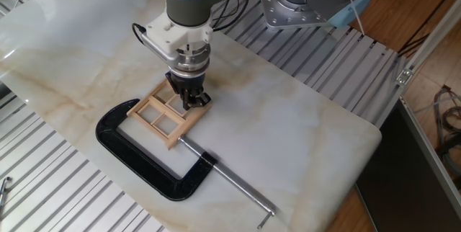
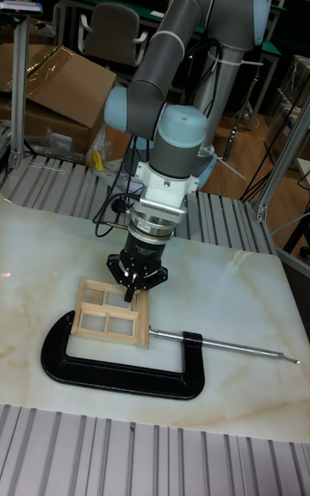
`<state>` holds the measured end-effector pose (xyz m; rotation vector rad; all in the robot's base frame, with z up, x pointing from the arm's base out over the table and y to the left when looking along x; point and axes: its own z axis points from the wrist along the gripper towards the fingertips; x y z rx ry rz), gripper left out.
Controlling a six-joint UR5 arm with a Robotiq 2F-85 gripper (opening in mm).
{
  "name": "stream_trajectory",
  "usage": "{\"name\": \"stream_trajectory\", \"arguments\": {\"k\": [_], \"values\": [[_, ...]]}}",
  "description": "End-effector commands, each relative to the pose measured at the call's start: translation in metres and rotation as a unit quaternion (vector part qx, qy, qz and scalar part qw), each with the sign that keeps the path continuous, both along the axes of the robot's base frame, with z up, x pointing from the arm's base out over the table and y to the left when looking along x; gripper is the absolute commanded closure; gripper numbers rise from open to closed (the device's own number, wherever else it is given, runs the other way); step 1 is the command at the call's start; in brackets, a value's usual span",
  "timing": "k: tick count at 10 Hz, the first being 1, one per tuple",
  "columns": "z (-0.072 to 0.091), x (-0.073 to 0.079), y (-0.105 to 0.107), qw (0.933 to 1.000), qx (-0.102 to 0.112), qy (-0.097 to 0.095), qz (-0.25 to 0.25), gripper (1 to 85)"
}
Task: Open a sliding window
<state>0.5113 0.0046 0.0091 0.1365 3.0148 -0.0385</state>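
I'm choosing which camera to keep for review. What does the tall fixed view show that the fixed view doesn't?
Only the tall fixed view shows the arm's upper links, a cardboard box and a chair behind the table. Both views show the table's right edge and the floor. Both show the claw at the sliding window, held in the black C-clamp.

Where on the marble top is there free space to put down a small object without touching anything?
Bare marble lies to the right of the sliding window, above the C-clamp screw rod. Another wide bare patch is the far left corner, beyond the clamp's curved end. It is crowded in the middle, where the gripper works on the window inside the clamp.
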Motion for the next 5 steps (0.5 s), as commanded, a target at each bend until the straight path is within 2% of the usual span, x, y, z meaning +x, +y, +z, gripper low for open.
{"name": "stream_trajectory", "arguments": {"k": [1, 4, 5], "values": [[0.0007, 0.0011, 0.0057, 0.9999, 0.004, -0.003, -0.009, 85.0], [0.0014, 0.0008, 0.0139, 0.9996, 0.022, -0.002, -0.019, 85.0], [0.0016, 0.0004, 0.0138, 0.9996, 0.022, -0.002, -0.019, 85.0]]}}
